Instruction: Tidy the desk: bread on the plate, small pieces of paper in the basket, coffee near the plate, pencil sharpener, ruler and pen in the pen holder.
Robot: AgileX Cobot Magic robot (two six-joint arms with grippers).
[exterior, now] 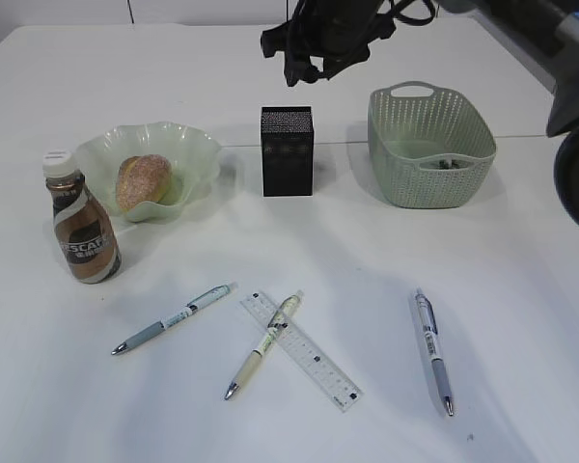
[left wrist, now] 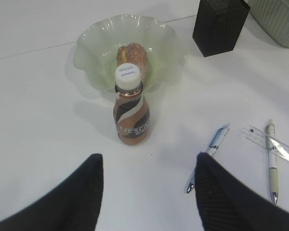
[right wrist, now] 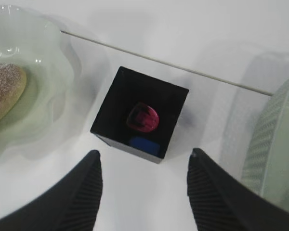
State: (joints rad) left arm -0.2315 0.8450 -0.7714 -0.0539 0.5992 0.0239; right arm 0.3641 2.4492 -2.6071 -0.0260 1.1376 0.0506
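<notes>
White desk: right gripper [right wrist: 142, 187] open, empty, above holder [exterior: 287, 151]; ruler [exterior: 301, 350] lies well nearer, long axis diagonal, near-right to far-left.

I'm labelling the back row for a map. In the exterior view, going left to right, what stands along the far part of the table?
Coffee bottle → plate holding the bread → black pen holder → green basket.
</notes>
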